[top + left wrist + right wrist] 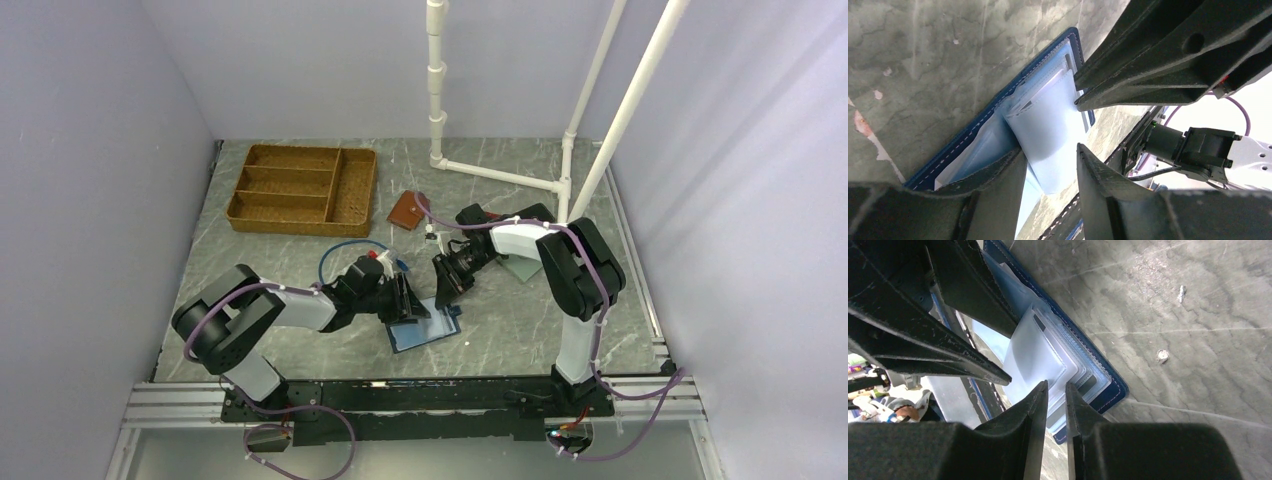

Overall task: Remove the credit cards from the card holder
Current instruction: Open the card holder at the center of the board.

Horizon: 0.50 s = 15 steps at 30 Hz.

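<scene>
The card holder [998, 107] is showing navy blue leather with pale stitching along its edge, and a lighter glossy blue lining just ahead of the black left gripper [1050, 148]. Pale grey-white credit cards [1033, 360], one darker grey, are fanning out before the black right gripper [1056, 385]. Beneath both, the table [300, 260] is showing grey-green stone with pale veins.

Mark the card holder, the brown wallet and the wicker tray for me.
card holder [428, 333]: top view, open blue inside.
brown wallet [405, 210]: top view, its middle.
wicker tray [295, 225]: top view, near rim.
</scene>
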### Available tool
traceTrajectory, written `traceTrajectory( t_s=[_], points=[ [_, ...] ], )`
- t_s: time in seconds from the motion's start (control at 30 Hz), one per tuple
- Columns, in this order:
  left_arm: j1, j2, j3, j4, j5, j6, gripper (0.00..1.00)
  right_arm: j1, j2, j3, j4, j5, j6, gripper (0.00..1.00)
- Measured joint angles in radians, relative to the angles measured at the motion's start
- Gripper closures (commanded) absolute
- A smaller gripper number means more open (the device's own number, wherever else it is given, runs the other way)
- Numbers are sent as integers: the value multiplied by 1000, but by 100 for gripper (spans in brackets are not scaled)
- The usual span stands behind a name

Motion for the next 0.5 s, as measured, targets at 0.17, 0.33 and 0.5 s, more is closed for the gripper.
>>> traceTrajectory(
  t_s=[0.17, 0.33, 0.5],
  points=[
    [2, 13, 0, -10, 3, -3, 74, 0, 0, 0, -1, -6, 0, 78],
    [3, 23, 0, -26, 10, -6, 89, -1, 3, 1, -5, -17, -13, 76],
    [8, 23, 0, -30, 24, -11, 98, -5, 6, 5, -14, -33, -29, 73]
  ],
)
